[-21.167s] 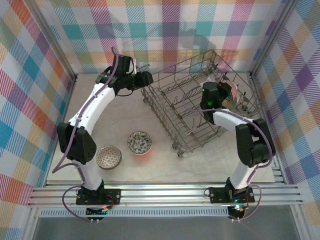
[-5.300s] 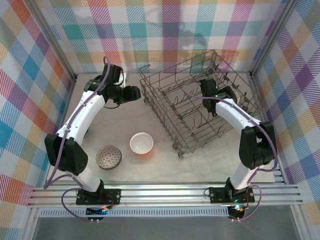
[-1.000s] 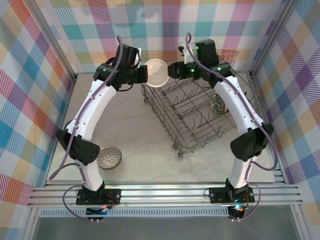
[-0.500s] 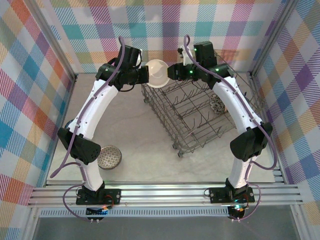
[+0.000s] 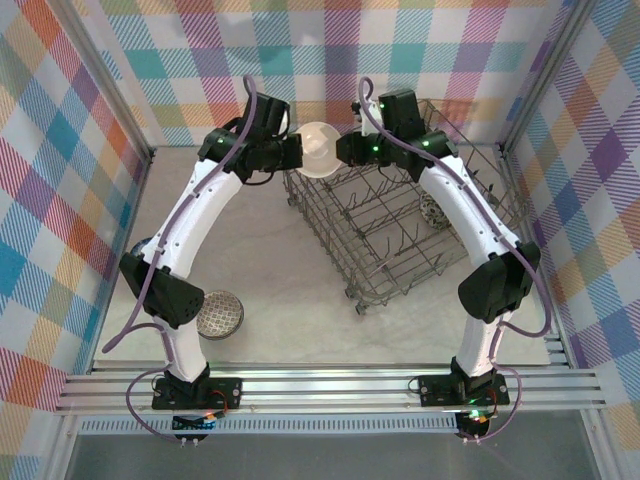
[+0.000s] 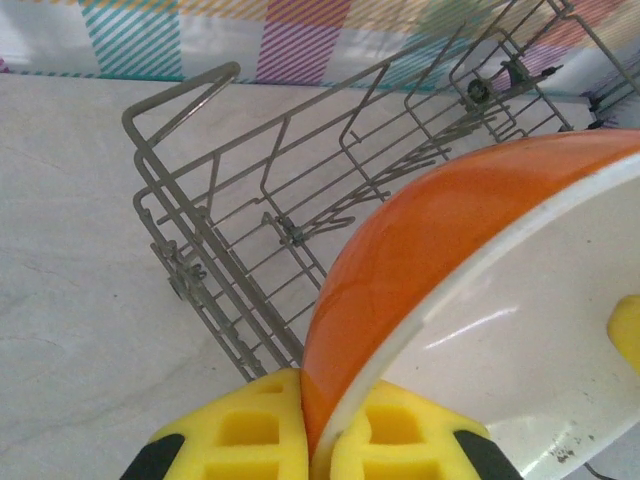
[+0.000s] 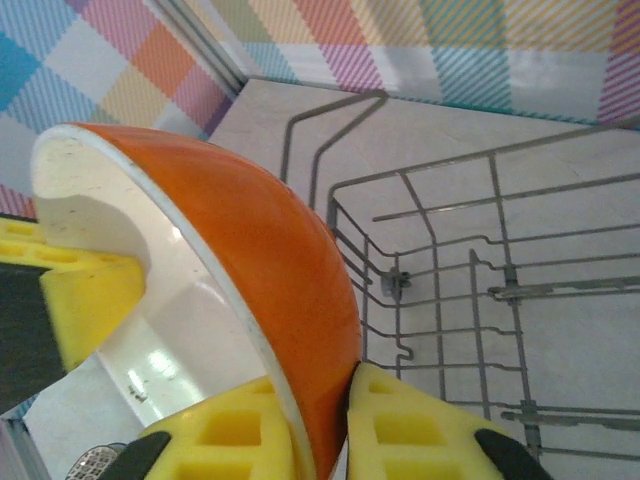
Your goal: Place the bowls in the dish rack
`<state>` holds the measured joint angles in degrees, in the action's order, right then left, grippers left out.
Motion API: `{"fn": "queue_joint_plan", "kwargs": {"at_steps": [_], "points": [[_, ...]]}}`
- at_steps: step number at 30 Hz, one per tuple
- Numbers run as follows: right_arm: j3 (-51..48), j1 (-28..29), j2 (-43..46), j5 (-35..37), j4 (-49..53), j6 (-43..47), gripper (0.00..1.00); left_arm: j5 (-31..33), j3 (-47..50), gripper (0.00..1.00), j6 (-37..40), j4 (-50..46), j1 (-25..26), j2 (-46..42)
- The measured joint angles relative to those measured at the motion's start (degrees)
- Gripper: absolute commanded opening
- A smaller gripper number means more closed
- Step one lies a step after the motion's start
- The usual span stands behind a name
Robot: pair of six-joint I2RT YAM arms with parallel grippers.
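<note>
A bowl (image 5: 320,150), orange outside and plain white inside, hangs in the air above the far left corner of the dish rack (image 5: 400,215). Both grippers hold it by opposite sides of its rim. My left gripper (image 5: 298,155) is shut on the rim, its yellow pads pinching the bowl (image 6: 450,250) at the left gripper (image 6: 319,390). My right gripper (image 5: 343,150) is shut on the other edge of the bowl (image 7: 270,240), as seen at the right gripper (image 7: 335,400). A patterned bowl (image 5: 432,207) stands on edge inside the rack.
A grey mosaic bowl (image 5: 218,314) lies on the table near the left arm's base. The wire rack (image 6: 280,200) sits below the held bowl, its tines upright (image 7: 480,270). Plaid walls enclose the table on three sides.
The bowl has been lifted off the table, and the right gripper has moved well to the left. Both grippers are now clamped on the rim.
</note>
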<state>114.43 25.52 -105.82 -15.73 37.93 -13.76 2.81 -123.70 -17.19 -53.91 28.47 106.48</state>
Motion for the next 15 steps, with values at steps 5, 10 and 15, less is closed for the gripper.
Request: {"fn": "queue_joint_plan", "kwargs": {"at_steps": [5,10,15], "points": [[-1.97,0.17,0.11,2.99,-0.66,-0.85,0.08,0.02,0.00,0.17,-0.42,-0.09,0.37,1.40],[-2.86,0.17,0.13,7.13,0.02,-1.49,0.02,-2.34,-0.35,0.33,-1.42,0.48,1.09,1.60],[-2.97,0.17,0.17,11.96,1.36,-2.10,0.00,-4.02,-0.63,0.46,-1.49,1.70,1.31,1.57]]}}
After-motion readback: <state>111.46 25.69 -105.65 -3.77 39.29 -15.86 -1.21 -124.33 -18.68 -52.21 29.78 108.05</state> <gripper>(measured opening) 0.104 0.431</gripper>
